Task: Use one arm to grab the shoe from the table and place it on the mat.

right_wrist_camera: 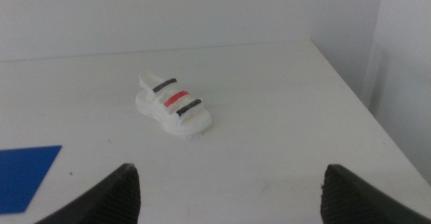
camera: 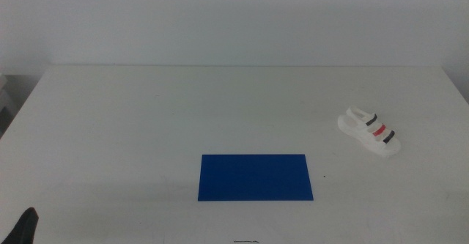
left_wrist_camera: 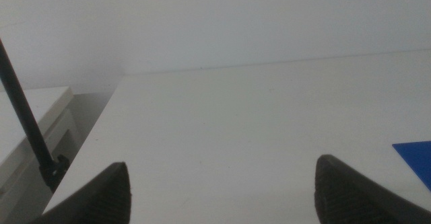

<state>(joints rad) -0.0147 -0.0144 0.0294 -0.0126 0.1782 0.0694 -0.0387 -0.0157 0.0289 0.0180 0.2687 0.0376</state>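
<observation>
The shoe point(camera: 370, 132) lies on the table point(camera: 146, 119) near its right edge, about halfway between the far and the near edge. It rests on its sole with the three straps up. The mat point(camera: 255, 176) lies flat near the middle of the near edge, well apart from the shoe.

The right gripper point(right_wrist_camera: 229, 190) hangs over the near right part of the table, its jaws spread wide and holding nothing. The left gripper point(left_wrist_camera: 222, 190) waits at the near left corner, also spread wide.
</observation>
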